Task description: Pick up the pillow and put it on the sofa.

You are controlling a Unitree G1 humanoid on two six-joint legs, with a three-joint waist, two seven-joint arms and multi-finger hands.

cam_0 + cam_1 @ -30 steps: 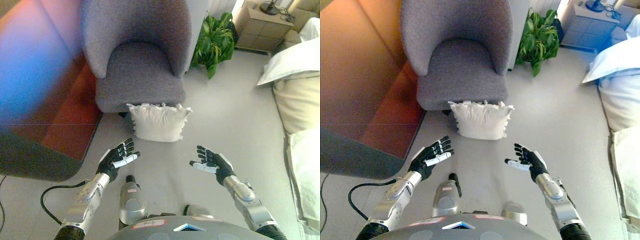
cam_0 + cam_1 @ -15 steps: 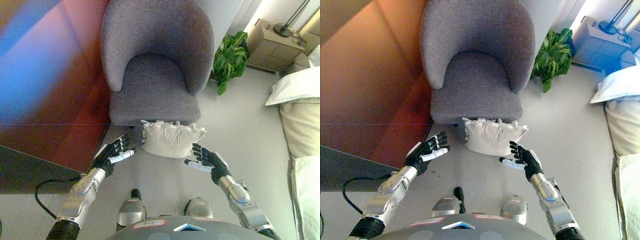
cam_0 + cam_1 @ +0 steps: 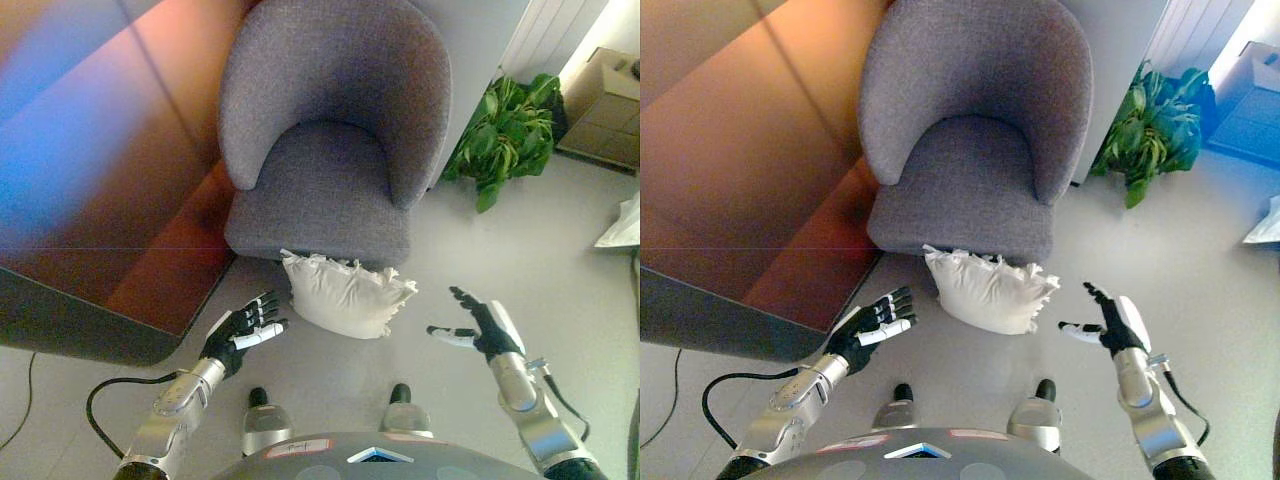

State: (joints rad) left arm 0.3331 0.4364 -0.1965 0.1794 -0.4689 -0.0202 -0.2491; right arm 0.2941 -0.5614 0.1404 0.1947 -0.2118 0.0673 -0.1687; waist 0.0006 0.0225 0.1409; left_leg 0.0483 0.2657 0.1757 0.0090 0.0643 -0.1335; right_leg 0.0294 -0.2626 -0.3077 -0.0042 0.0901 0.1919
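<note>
A white frilled pillow (image 3: 348,292) lies on the floor, leaning against the front of a grey upholstered armchair (image 3: 330,150). My left hand (image 3: 243,331) is open, just left of the pillow and apart from it. My right hand (image 3: 480,325) is open, to the right of the pillow with a wider gap. Both hands face the pillow with straight fingers and hold nothing. The chair seat (image 3: 968,178) is bare.
A dark reddish-brown cabinet (image 3: 90,170) fills the left side. A green potted plant (image 3: 505,135) stands right of the chair. A wooden nightstand (image 3: 605,120) and a white edge of bedding (image 3: 625,222) show at the far right.
The camera has shifted, so the chair and pillow sit differently in view. My right hand has moved out to the right, away from the pillow. My left hand stays beside it.
</note>
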